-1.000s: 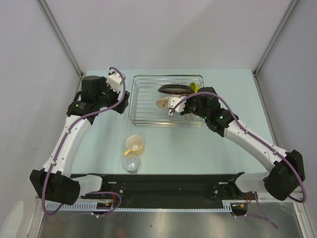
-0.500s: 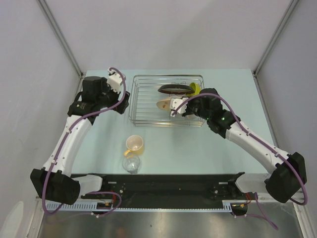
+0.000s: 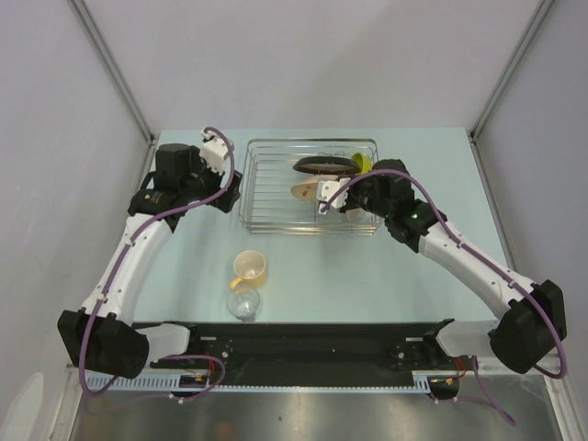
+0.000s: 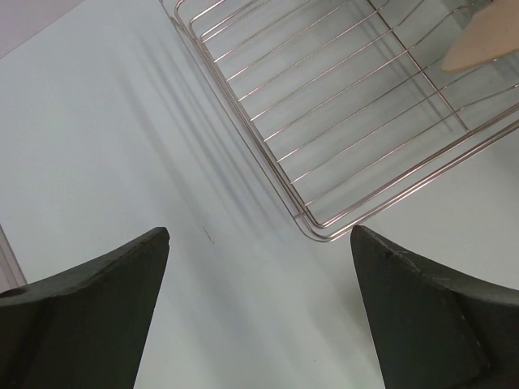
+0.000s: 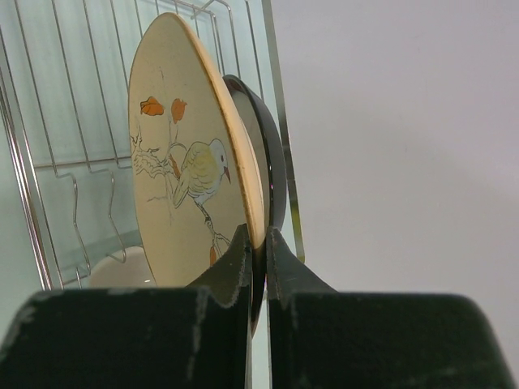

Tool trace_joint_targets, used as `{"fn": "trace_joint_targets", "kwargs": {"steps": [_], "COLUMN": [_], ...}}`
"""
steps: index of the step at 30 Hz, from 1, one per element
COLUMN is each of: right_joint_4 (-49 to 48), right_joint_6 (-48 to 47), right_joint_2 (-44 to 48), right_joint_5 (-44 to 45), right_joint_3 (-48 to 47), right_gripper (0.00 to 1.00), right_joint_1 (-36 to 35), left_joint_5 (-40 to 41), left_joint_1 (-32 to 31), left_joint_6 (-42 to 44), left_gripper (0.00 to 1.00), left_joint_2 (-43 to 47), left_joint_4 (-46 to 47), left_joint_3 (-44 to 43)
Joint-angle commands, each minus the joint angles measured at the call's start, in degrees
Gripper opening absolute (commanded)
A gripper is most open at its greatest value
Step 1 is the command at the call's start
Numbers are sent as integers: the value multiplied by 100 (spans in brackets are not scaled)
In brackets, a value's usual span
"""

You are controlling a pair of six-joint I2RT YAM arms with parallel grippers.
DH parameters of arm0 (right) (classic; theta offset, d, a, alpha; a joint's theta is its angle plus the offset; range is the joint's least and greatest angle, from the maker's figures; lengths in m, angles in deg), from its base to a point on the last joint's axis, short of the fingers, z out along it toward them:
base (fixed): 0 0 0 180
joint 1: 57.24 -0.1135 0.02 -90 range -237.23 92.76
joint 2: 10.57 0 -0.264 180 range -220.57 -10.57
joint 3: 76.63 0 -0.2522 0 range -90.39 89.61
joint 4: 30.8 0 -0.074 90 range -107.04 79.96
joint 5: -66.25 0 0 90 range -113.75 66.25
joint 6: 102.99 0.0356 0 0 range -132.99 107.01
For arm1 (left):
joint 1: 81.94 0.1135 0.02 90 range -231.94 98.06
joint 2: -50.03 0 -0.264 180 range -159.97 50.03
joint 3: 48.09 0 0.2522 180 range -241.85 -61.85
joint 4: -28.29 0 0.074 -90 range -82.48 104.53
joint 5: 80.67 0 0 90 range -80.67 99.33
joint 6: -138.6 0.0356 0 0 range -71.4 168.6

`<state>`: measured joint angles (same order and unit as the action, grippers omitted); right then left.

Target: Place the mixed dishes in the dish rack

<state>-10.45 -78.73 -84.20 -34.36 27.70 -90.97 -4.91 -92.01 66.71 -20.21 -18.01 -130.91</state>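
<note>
Beige patterned plate point(image 5: 186, 170), pinched at its rim by the right gripper point(image 5: 258, 251) and standing on edge to the left of its fingers, inside the dish rack point(image 3: 262, 197). The dark red-brown round dish point(image 5: 276, 162) lies just behind. Position has barely shifted over the last second, so release seems pending. Left gripper point(image 4: 259, 235) gapes wide, empty.

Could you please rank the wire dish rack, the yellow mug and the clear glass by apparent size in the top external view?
Largest: rectangular silver wire dish rack, by far.
Then: cream-yellow mug and small clear glass, which look nearly alike, so I leave them unranked.
</note>
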Motion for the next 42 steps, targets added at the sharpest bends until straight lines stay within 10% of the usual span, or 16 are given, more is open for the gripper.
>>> {"fn": "trace_joint_targets", "kwargs": {"steps": [1,37,42], "right_joint_4": [-747,-1168,-1485], "right_joint_6": [-256,1053,1598], "right_joint_2": [120,-1145,-1005], "right_joint_5": [103,279,428], "right_joint_3": [-375,-251,-243], "right_gripper": [0,0,25], "right_joint_1": [104,420,447], "left_joint_5": [-132,-202,-184], "left_joint_1": [49,84,84], "left_joint_6": [-71,-35,-44], "left_gripper": [99,99,99], "left_joint_2": [19,71,1], "left_joint_4": [221,335,362], "left_joint_3": [33,296,332]}}
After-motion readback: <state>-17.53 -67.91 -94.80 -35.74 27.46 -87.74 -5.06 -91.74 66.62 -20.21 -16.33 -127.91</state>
